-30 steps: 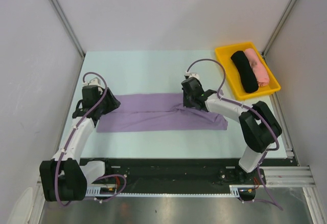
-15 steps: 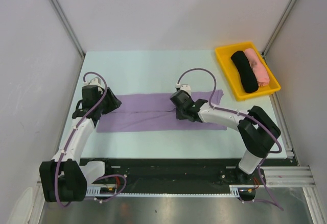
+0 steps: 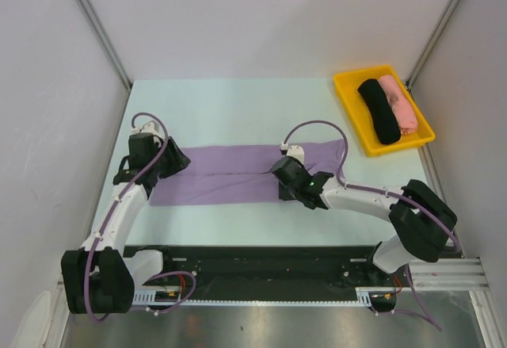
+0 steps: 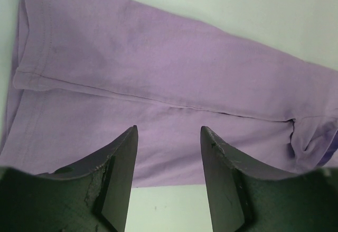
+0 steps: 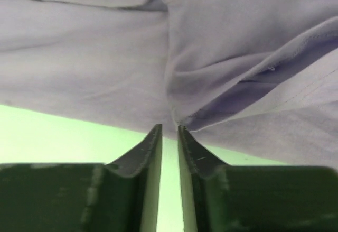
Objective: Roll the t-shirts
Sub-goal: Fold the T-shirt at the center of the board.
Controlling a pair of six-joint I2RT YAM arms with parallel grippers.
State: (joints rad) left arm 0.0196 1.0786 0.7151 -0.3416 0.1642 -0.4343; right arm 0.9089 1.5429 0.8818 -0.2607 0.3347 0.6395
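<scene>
The lavender t-shirt (image 3: 226, 175) lies flat as a long folded strip across the table. My left gripper (image 3: 176, 160) hovers at its left end, open, with the cloth (image 4: 158, 73) ahead of the fingertips and my left gripper (image 4: 169, 131) holding nothing. My right gripper (image 3: 287, 183) sits at the strip's near edge around the middle. In the right wrist view my right gripper (image 5: 169, 129) shows a narrow gap with bare table between the jaws. A raised fold of the t-shirt (image 5: 248, 84) ends just beyond its tips.
A yellow tray (image 3: 348, 94) at the back right holds a black cloth bundle (image 3: 379, 112) and a pink cloth bundle (image 3: 398, 102). Grey walls enclose the table on three sides. The right arm stretches low across the shirt's right part.
My right gripper has moved from the shirt's back middle toward the near edge, and its jaws have parted slightly. The shirt's right end has shifted. The left arm stayed still.
</scene>
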